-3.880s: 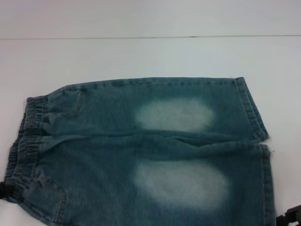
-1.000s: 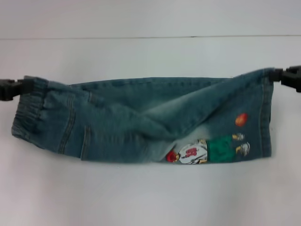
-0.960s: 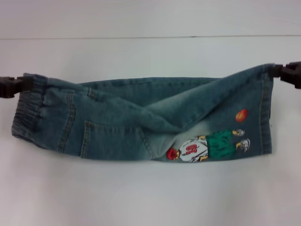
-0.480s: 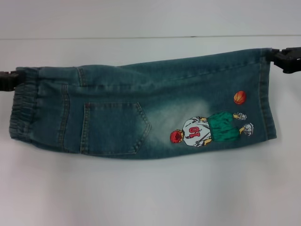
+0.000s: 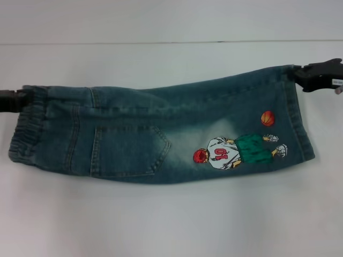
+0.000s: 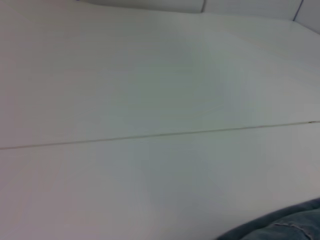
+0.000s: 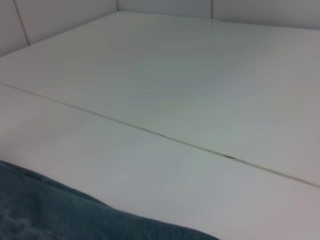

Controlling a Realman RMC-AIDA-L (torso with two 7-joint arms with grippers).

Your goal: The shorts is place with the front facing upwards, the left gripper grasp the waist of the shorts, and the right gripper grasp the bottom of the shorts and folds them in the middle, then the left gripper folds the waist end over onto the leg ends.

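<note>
The shorts (image 5: 161, 134) are folded lengthwise, stretched in the air between both jaws; left gripper (image 5: 16, 99) clamped on the waist; right gripper (image 5: 305, 77) clamped on the bottom of the shorts (image 5: 297, 118); print faces up.

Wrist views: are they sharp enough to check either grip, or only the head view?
Left wrist view: soft, mostly bare table, a blurred corner of the shorts. Right wrist view: the same, no fingers visible. Head view: even light, no glare; left gripper and right gripper readable at the shorts' far corners.
</note>
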